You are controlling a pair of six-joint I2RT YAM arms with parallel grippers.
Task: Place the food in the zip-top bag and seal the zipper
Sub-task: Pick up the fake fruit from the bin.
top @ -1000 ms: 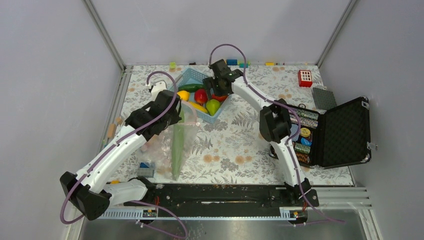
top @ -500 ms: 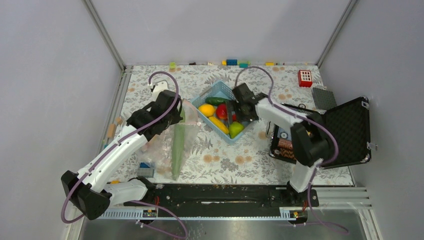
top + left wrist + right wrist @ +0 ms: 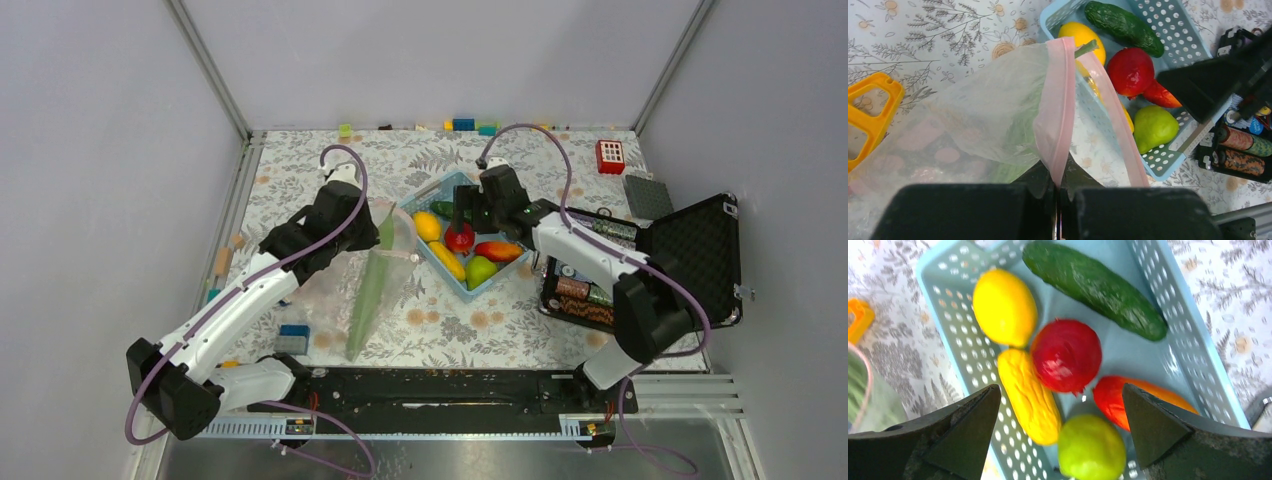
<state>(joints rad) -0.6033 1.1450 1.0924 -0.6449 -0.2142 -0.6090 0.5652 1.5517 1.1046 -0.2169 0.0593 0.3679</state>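
Top external view, reading from the left: my left claw point(image 3: 378, 228) is clamped on the pink zipper point(image 3: 1058, 120). It holds one lip of the clear bag point(image 3: 973, 115) up so the mouth gapes toward the basket point(image 3: 1193, 335). The bag lies on the table just left of the basket, with one long green pod point(image 3: 366, 295) inside it. Further right, my right claw point(image 3: 1062, 390) hangs over the basket with its fingers wide apart, gripping nothing, and the red apple point(image 3: 1066, 356) sits under the gap.

I judge the loading step to be in hand, with one piece bagged and six to go. The basket holds one lemon point(image 3: 1004, 307), one cucumber point(image 3: 1095, 287), the one apple, one banana point(image 3: 1029, 396), one red-orange fruit point(image 3: 1133, 395) and one green pear point(image 3: 1091, 447).

Next I'd lower the right claw and close it across the apple. The banana lies against the apple, so the fingers need care. Then I'd carry it left into the open mouth without knocking the lip from my left claw. Sealing comes last.
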